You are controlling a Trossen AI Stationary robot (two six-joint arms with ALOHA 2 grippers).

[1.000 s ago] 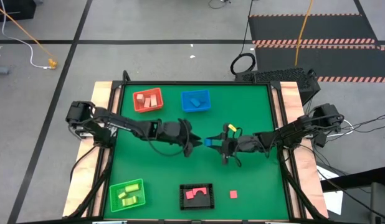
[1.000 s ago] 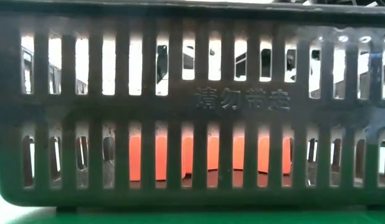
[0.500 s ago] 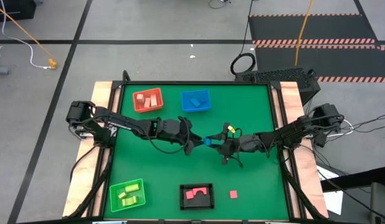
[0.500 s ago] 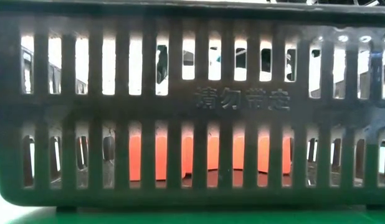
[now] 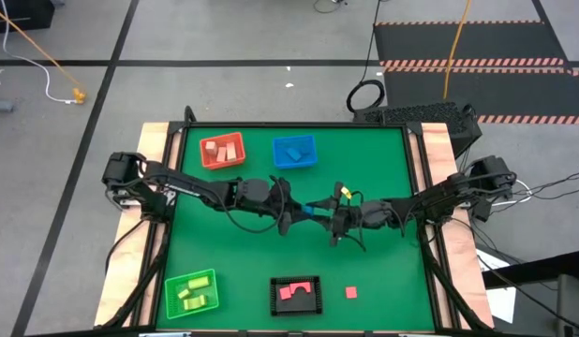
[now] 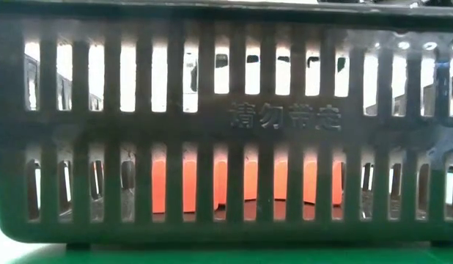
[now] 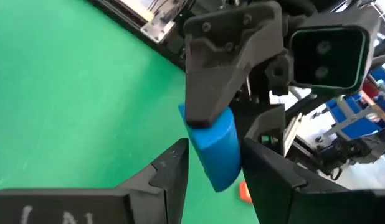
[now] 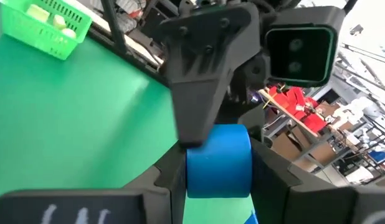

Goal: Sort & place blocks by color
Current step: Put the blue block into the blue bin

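A small blue block [image 5: 311, 212] hangs above the middle of the green table, between the two grippers, which meet tip to tip. My right gripper [image 5: 319, 211] [image 8: 218, 165] is shut on it. My left gripper [image 5: 299, 212] [image 7: 214, 158] is open, one finger on each side of the same blue block [image 7: 216, 149]. A thin strip of green shows beside one left finger. A loose red block [image 5: 350, 292] lies flat on the table near the near edge. My right gripper pinches the blue block [image 8: 218, 155] between its two fingers, which come in level from the table's right. Each finger lies against one side of the block [image 8: 191, 168]. The block is lifted clear of the table, its free end pointing at the left gripper.
At the far side stand a red basket [image 5: 222, 151] with tan and pink pieces and a blue basket [image 5: 294, 151]. A green basket [image 5: 191, 291] and a black basket [image 5: 297, 294] holding red pieces stand near. The black basket's wall [image 6: 226, 132] fills the low view.
The two grippers are still close together. The left one has risen slightly, its open fingers standing around the blue block. The right one has carried the block slightly toward the left.
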